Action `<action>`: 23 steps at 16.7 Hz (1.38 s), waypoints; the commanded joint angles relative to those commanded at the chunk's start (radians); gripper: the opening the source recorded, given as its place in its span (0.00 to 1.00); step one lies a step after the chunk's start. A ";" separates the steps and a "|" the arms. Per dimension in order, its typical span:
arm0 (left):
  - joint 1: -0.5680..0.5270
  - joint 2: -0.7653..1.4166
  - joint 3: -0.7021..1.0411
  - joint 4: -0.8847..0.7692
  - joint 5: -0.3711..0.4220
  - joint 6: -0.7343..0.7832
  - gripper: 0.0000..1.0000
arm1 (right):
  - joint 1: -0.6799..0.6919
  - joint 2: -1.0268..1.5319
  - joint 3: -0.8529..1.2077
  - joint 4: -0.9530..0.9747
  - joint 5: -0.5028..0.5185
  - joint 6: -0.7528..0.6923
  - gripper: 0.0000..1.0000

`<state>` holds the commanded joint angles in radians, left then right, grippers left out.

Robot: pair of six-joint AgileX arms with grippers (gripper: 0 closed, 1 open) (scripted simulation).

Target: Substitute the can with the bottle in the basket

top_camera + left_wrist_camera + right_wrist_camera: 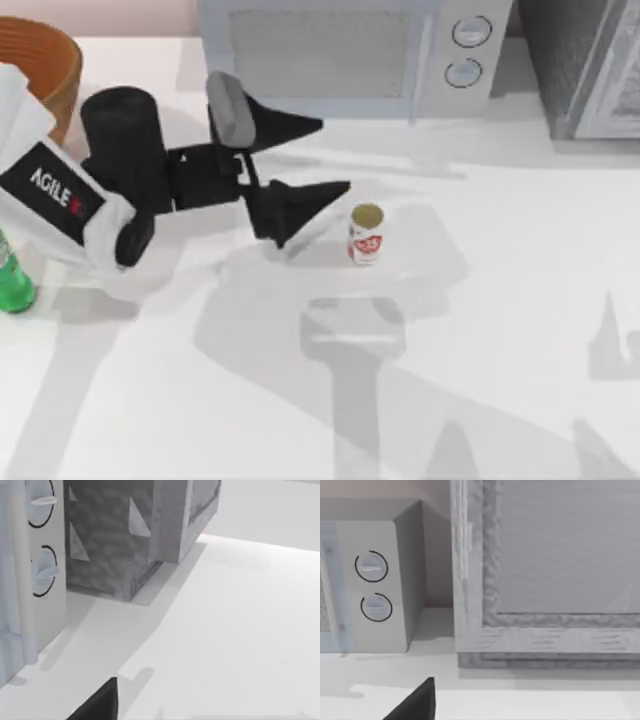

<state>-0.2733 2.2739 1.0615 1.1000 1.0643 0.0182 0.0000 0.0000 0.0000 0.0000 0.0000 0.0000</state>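
The left gripper (pixel 315 160) was seen over the table (pixel 480 330) with its two dark fingers (pixel 310 200) spread wide and nothing held between them. The can (pixel 367 234) stood upright on the table just beyond the tip of the nearer finger — close beside it, yet apart from it and outside the gap, not between the fingers. With the can out on the open table and the jaws slack, it was judged that the can had been set down there so that its place in the basket could be given up.

The basket (pixel 45 60) lay well behind the fingers, back past the wrist at the table's far left corner, and what it held could not be made out. The bottle (pixel 12 285) stood on the table behind the arm as well, at the left edge and apart from the basket — so the second half of the swap was judged not yet done. A turn away from the can and back toward the bottle would be called for next.

A microwave (pixel 350 50) stood at the back of the table beyond the fingers, and a grey cabinet (pixel 585 65) beside it. In the right wrist view the same microwave and cabinet were faced, with one dark fingertip (pixel 417 702) of the right gripper at the lower edge; whether that gripper was open could not be told.
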 joint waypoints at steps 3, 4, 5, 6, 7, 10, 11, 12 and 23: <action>0.060 -0.280 -0.136 -0.159 -0.146 0.000 1.00 | 0.000 0.000 0.000 0.000 0.000 0.000 1.00; 0.081 -0.391 -0.188 -0.217 -0.200 0.001 1.00 | 0.000 0.000 0.000 0.000 0.000 0.000 1.00; 0.101 -0.509 -0.241 -0.276 -0.256 0.001 1.00 | 0.000 0.000 0.000 0.000 0.000 0.000 1.00; 0.120 -0.632 -0.295 -0.337 -0.313 0.001 1.00 | 0.000 0.000 0.000 0.000 0.000 0.000 1.00; 0.138 -0.759 -0.351 -0.398 -0.370 0.002 1.00 | 0.000 0.000 0.000 0.000 0.000 0.000 1.00; 0.188 -1.150 -0.521 -0.580 -0.543 0.000 1.00 | 0.000 0.000 0.000 0.000 0.000 0.000 1.00; 0.202 -1.280 -0.577 -0.639 -0.599 0.000 1.00 | 0.000 0.000 0.000 0.000 0.000 0.000 1.00; 0.214 -1.406 -0.632 -0.695 -0.653 -0.002 1.00 | 0.000 0.000 0.000 0.000 0.000 0.000 1.00; 0.273 -2.254 -1.050 -1.090 -1.053 -0.018 1.00 | 0.000 0.000 0.000 0.000 0.000 0.000 1.00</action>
<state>-0.0006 0.0197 0.0118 0.0102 0.0111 0.0006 0.0000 0.0000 0.0000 0.0000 0.0000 0.0000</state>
